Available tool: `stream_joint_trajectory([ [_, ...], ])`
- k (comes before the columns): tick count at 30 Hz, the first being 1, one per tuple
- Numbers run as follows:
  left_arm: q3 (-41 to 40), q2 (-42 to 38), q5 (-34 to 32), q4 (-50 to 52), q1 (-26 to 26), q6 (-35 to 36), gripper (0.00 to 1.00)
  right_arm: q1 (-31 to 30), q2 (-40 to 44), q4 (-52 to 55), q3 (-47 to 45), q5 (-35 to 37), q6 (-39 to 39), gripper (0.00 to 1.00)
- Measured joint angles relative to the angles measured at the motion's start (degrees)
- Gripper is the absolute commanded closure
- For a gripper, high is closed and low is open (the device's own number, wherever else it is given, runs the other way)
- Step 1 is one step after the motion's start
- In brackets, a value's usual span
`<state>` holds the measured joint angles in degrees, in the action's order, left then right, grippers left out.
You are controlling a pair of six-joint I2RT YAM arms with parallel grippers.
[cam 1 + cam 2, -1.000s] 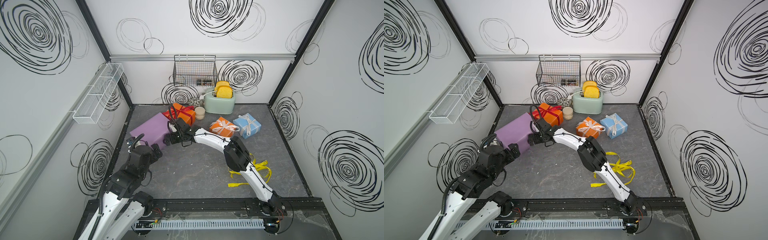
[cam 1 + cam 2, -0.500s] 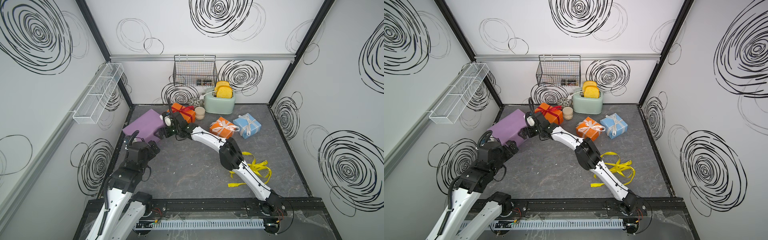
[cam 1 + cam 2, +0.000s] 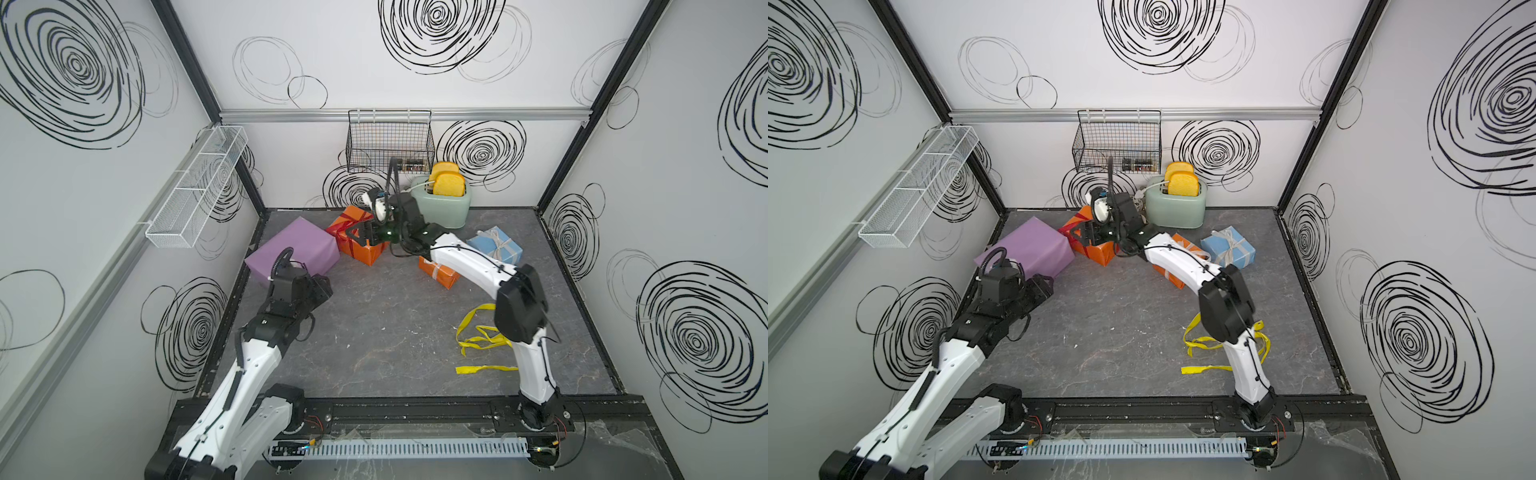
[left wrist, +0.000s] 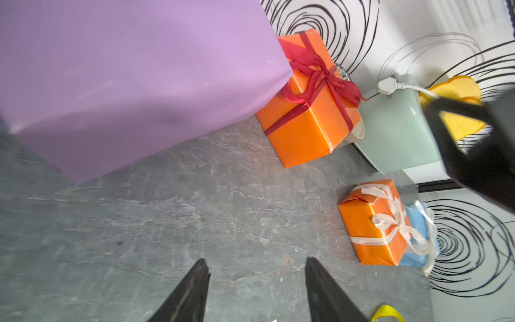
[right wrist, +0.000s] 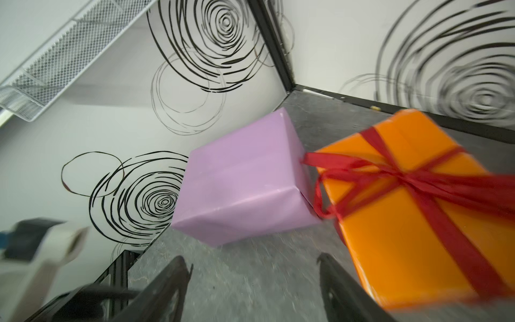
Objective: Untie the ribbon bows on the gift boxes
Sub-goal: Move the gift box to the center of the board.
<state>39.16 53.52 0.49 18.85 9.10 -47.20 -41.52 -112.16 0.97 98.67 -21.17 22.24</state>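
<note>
Orange paper-wrapped box (image 3: 365, 254), dark red satin bow (image 4: 320, 80) tied, sits just beside lilac paper-wrapped box (image 3: 295, 245) at tabletop (image 3: 374, 332) rear. Right claw (image 5: 252, 259) hovers above, parted, empty, probably aiming for a bow tail; left claw (image 4: 257, 260) parted, empty.

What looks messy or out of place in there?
The yellow ribbon lies loose and tangled on the grey floor, away from all the boxes, so it is not tied round anything. The lilac box shows no ribbon at all.
</note>
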Motion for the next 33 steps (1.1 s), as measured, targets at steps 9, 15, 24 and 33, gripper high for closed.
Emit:
stream_joint_trajectory([
  [9, 9.5, 23.2, -1.2, -7.9, 5.2, -5.3, 0.65, -0.2, 39.5, -16.0, -49.7, 13.1, 0.4, 0.38],
  [15, 18.9, 32.4, -8.2, -8.5, 6.4, -4.9, 0.69, -0.2, 51.6, -19.1, -70.8, 21.5, 0.7, 0.41],
  [24, 24.7, 41.4, -12.7, -8.9, 2.3, -2.1, 0.71, -0.1, 58.2, -25.1, -76.3, 27.8, 2.8, 0.41],
  [33, 36.0, 50.5, -17.8, -8.0, 0.8, 1.4, 0.7, -0.1, 58.6, -25.6, -76.3, 30.5, 3.8, 0.41],
])
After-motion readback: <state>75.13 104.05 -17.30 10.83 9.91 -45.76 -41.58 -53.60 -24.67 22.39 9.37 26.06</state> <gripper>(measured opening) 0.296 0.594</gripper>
